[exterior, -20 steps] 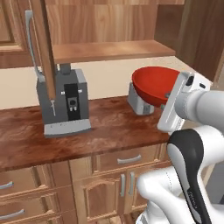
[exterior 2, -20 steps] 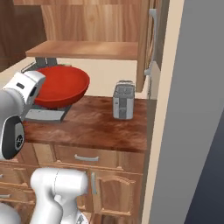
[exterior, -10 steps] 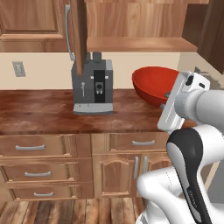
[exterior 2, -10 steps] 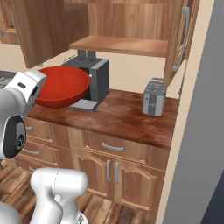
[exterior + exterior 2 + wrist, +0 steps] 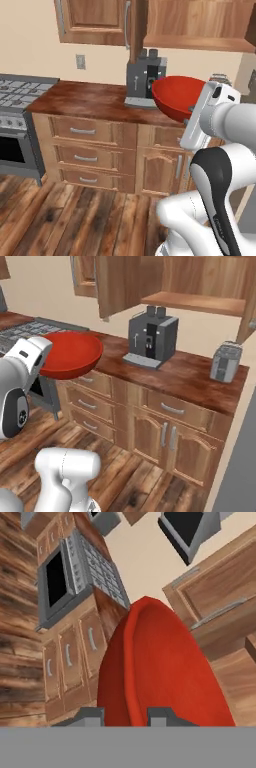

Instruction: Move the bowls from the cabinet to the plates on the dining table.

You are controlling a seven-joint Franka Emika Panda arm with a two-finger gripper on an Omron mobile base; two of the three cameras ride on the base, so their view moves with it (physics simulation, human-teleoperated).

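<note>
My gripper (image 5: 125,714) is shut on the rim of a glossy red bowl (image 5: 160,672), one dark fingertip on each side of the rim. In the left base view the red bowl (image 5: 179,96) hangs in front of the white hand, level with the counter top. From the other side, the bowl (image 5: 70,353) is held out from the gripper (image 5: 47,358) above the floor. The cabinet (image 5: 200,302) stands open on the wall, its wooden shelf (image 5: 200,42) bare where it shows. The plates and the dining table are out of view.
A grey coffee machine (image 5: 145,80) (image 5: 152,336) and a toaster (image 5: 225,361) stand on the brown counter (image 5: 85,100). A stove (image 5: 20,95) sits left of it. The open cabinet door (image 5: 117,283) juts out overhead. Wooden floor (image 5: 60,215) lies in front of the drawers.
The whole picture has shifted: the base has moved back and turned, so counter, drawers and stove now show. The red bowl stays in the gripper the same way.
</note>
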